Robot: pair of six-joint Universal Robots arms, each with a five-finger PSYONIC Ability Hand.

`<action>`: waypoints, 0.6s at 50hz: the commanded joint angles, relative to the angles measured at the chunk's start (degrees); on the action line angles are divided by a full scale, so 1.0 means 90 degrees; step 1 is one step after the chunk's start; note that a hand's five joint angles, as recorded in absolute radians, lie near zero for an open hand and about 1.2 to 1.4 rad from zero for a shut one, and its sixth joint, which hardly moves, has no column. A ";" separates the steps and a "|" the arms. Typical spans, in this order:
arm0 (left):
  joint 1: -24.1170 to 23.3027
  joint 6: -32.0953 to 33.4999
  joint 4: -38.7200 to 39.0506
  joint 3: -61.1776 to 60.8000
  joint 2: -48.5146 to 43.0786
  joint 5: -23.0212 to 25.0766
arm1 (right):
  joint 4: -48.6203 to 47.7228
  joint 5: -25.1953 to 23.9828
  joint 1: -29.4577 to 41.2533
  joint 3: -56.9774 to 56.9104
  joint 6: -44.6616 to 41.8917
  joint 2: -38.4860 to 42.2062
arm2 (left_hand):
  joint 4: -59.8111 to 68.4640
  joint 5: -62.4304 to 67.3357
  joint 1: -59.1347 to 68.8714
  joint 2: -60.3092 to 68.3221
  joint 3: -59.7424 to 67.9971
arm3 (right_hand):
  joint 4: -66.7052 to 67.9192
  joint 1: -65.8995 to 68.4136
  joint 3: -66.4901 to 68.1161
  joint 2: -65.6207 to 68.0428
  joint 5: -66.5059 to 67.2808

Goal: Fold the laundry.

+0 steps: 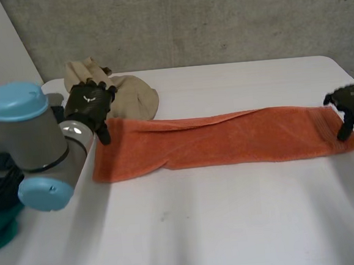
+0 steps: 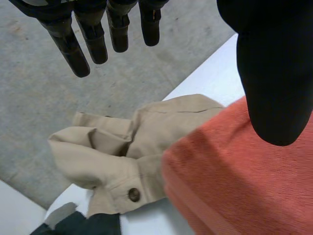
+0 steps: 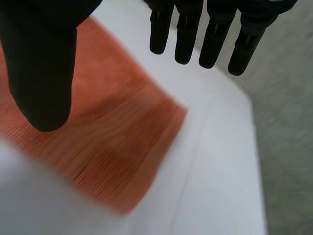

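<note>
Head view has an orange towel [image 1: 226, 138] folded into a long strip, lying across the white table [image 1: 203, 228] from the left of the frame to the far right, roughly at mid-height. The left hand [image 1: 89, 102] sits at the towel's left end, by its upper corner, with one black tip pointing down at the cloth. The right hand [image 1: 349, 103] is at the towel's right end, near the right edge of the frame, also with one tip reaching down to the cloth. Whether either tip presses the towel cannot be told. A crumpled beige garment [image 1: 131, 96] lies in the upper left, just behind the towel's left end and touching it. In the left wrist view the left hand [image 2: 274, 73] is spread, its fingers [image 2: 68, 44] straight and well apart from the thumb, holding nothing; the thumb hangs over the towel [image 2: 244, 181], whose end overlaps the beige garment [image 2: 112, 156] near a round button [image 2: 133, 194]. In the right wrist view the right hand [image 3: 44, 63] is likewise spread and holds nothing, its thumb over the towel's [image 3: 122, 137] end and its straight fingers [image 3: 215, 39] over bare table [image 3: 220, 171].
</note>
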 commanded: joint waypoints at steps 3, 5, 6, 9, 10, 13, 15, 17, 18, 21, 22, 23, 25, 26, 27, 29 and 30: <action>0.0039 -0.0142 0.0344 -0.0554 0.0109 0.0210 | -0.0831 -0.0004 -0.0228 0.0273 -0.0169 0.0606 | -0.0170 -0.0306 -0.0093 -0.0190 -0.0233 | 0.0883 0.0886 0.0893 0.0962 0.0832; 0.0039 -0.0162 0.0344 -0.0574 0.0099 0.0180 | -0.0998 0.0045 -0.0228 0.0244 -0.0189 0.0714 | -0.0170 -0.0306 -0.0093 -0.0190 -0.0233 | 0.1312 0.1316 0.1323 0.1391 0.1261; 0.0049 -0.0181 0.0344 -0.0574 0.0099 0.0171 | -0.1086 0.0065 -0.0228 0.0225 -0.0198 0.0763 | -0.0170 -0.0306 -0.0093 -0.0190 -0.0233 | 0.1610 0.1614 0.1621 0.1690 0.1559; 0.0068 -0.0230 0.0344 -0.0574 0.0109 0.0151 | -0.1330 0.0191 -0.0228 0.0107 -0.0257 0.0910 | -0.0170 -0.0306 -0.0093 -0.0190 -0.0233 | 0.6385 0.6389 0.6396 0.6465 0.6334; 0.0068 -0.0250 0.0344 -0.0584 0.0119 0.0141 | -0.1340 0.0260 -0.0247 0.0088 -0.0247 0.0910 | -0.0170 -0.0306 -0.0093 -0.0190 -0.0233 | 0.6400 0.6404 0.6411 0.6480 0.6349; 0.0107 -0.0338 0.0334 -0.0603 0.0167 0.0122 | -0.1545 0.0455 -0.0442 0.0360 -0.0004 0.0570 | -0.0170 -0.0306 -0.0093 -0.0190 -0.0233 | 0.6401 0.6404 0.6411 0.6480 0.6350; 0.0137 -0.0386 0.0334 -0.0661 0.0264 0.0102 | -0.1779 0.0388 -0.0714 0.0526 0.0133 0.0122 | -0.0170 -0.0306 -0.0093 -0.0190 -0.0233 | 0.6401 0.6404 0.6411 0.6480 0.6350; 0.0176 -0.0416 0.0334 -0.0720 0.0333 0.0093 | -0.1838 0.0319 -0.0930 0.0556 0.0124 -0.0037 | -0.0170 -0.0306 -0.0093 -0.0190 -0.0233 | 0.6401 0.6404 0.6411 0.6480 0.6350; 0.0195 -0.0435 0.0334 -0.0750 0.0372 0.0102 | -0.1829 0.0290 -0.1037 0.0547 0.0085 -0.0028 | -0.0170 -0.0306 -0.0093 -0.0190 -0.0233 | 0.6401 0.6404 0.6411 0.6480 0.6350; 0.0283 -0.0484 0.0353 -0.0886 0.0529 0.0131 | -0.1761 0.0299 -0.1418 0.0352 -0.0178 0.0089 | -0.0170 -0.0306 -0.0093 -0.0190 -0.0233 | 0.6401 0.6404 0.6411 0.6480 0.6350; 0.0332 -0.0494 0.0373 -0.0954 0.0587 0.0151 | -0.1693 0.0406 -0.1603 0.0139 -0.0450 0.0235 | -0.0170 -0.0306 -0.0093 -0.0190 -0.0233 | 0.6401 0.6404 0.6411 0.6480 0.6350; 0.0361 -0.0504 0.0373 -0.0984 0.0597 0.0170 | -0.1644 0.0484 -0.1682 0.0020 -0.0636 0.0304 | -0.0170 -0.0306 -0.0093 -0.0190 -0.0233 | 0.6401 0.6404 0.6411 0.6480 0.6350; 0.0410 -0.0504 0.0383 -0.1043 0.0646 0.0209 | -0.1527 0.0699 -0.1800 -0.0224 -0.1095 0.0440 | -0.0170 -0.0306 -0.0093 -0.0190 -0.0233 | 0.6401 0.6404 0.6411 0.6480 0.6350; 0.0449 -0.0504 0.0383 -0.1110 0.0685 0.0239 | -0.1391 0.0922 -0.1810 -0.0418 -0.1580 0.0538 | -0.0170 -0.0306 -0.0093 -0.0190 -0.0233 | 0.6401 0.6404 0.6411 0.6480 0.6350; 0.0459 -0.0504 0.0383 -0.1140 0.0704 0.0258 | -0.1351 0.1011 -0.1771 -0.0488 -0.1788 0.0587 | -0.0170 -0.0306 -0.0093 -0.0190 -0.0233 | 0.6401 0.6404 0.6411 0.6480 0.6350; 0.0488 -0.0504 0.0383 -0.1209 0.0724 0.0288 | -0.1321 0.1129 -0.1586 -0.0547 -0.2082 0.0607 | -0.0170 -0.0306 -0.0093 -0.0190 -0.0233 | 0.6401 0.6404 0.6411 0.6480 0.6350; 0.0498 -0.0504 0.0383 -0.1257 0.0753 0.0307 | -0.1466 0.1091 -0.1286 -0.0547 -0.2122 0.0578 | -0.0170 -0.0306 -0.0093 -0.0190 -0.0233 | 0.6401 0.6404 0.6411 0.6480 0.6350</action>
